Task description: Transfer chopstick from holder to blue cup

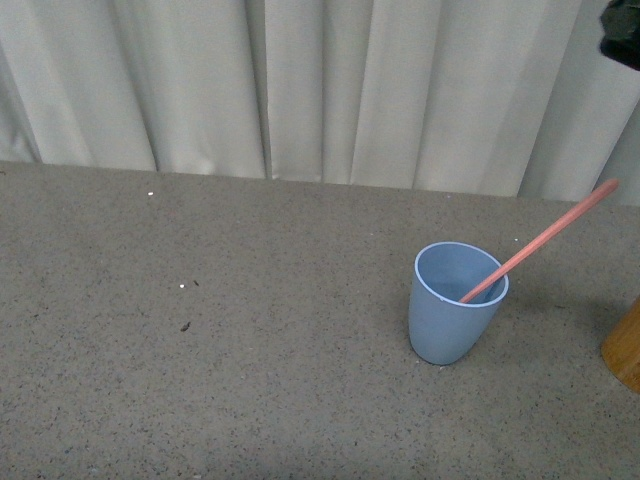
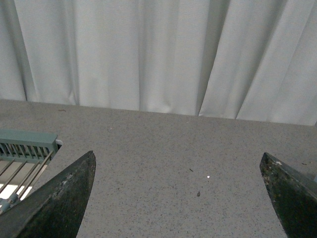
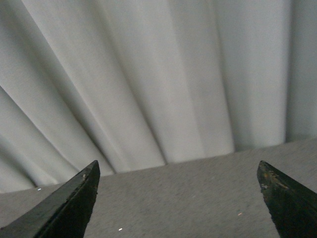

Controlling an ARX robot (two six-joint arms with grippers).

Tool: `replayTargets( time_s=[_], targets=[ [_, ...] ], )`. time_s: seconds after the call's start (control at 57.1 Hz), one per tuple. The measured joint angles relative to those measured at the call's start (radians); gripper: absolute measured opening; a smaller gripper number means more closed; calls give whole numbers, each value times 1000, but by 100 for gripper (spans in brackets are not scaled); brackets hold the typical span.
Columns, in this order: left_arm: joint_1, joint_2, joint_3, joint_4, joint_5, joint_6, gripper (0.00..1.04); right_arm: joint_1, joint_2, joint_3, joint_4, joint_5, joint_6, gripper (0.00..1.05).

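Note:
The light blue cup (image 1: 455, 303) stands upright on the grey speckled table (image 1: 250, 340), right of centre in the front view. One salmon-pink chopstick (image 1: 545, 238) leans in it, its top pointing up and to the right. A tan-orange holder (image 1: 625, 348) shows only partly at the right edge. A dark part of an arm (image 1: 622, 35) sits in the top right corner. My left gripper (image 2: 178, 161) is open over bare table. My right gripper (image 3: 178, 168) is open too, facing the curtain and the table's far edge; neither holds anything.
A white pleated curtain (image 1: 320, 90) hangs along the back of the table. In the left wrist view a pale green rack (image 2: 27, 148) with thin bars lies at one edge. Small dark specks (image 1: 186, 326) dot the table.

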Motion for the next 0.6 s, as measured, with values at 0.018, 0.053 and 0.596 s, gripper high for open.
replayTargets(
  time_s=[0.018, 0.053, 0.596],
  targets=[
    [0, 0, 0, 0, 0, 0, 98, -1, -11, -15, 15, 5, -23, 89],
    [0, 0, 0, 0, 0, 0, 98, -8, -66, -82, 60, 11, -93, 82],
    [0, -2, 0, 0, -1, 1, 98, 80, -1468, -549, -872, 88, -320, 1]
  ],
)
